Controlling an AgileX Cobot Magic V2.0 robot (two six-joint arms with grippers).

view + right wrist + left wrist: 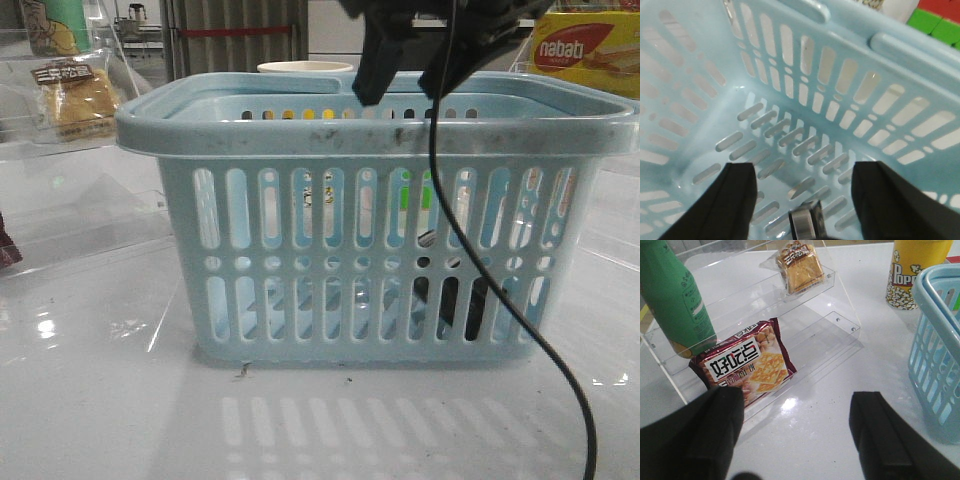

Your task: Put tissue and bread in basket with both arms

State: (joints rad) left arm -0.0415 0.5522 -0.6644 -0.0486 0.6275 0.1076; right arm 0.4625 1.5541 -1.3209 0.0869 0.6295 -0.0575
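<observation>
Two arms are sharing this job, and each is standing where its own item calls for. The right gripper [400, 85] is hanging just above the rim of the basket [375, 130], inside its opening, with its black fingers [737, 200] spread apart and holding nothing. In the right wrist view a small dark, shiny-edged object is lying on the basket floor directly between those fingers; that is probably the tissue [807, 222], and the dark mass showing through the lower front slots in the front view fits it, though most of it is hidden. The spread jaws directly over it are suggesting a drop from above rather than a reach.

The left gripper [797, 435] is also standing wide and empty, low over the white tabletop [820, 405] in front of a clear stepped acrylic shelf [840, 322]. The bread [799, 265] is resting on the shelf's upper step, well apart from the gripper, beyond a red cracker pack [745, 365] leaning on the lower step and near a green bottle [672, 300]. The gripper is facing the shelf, probably because the bread is its share of the task. A yellow popcorn cup [912, 272] is standing just beside the basket.
</observation>
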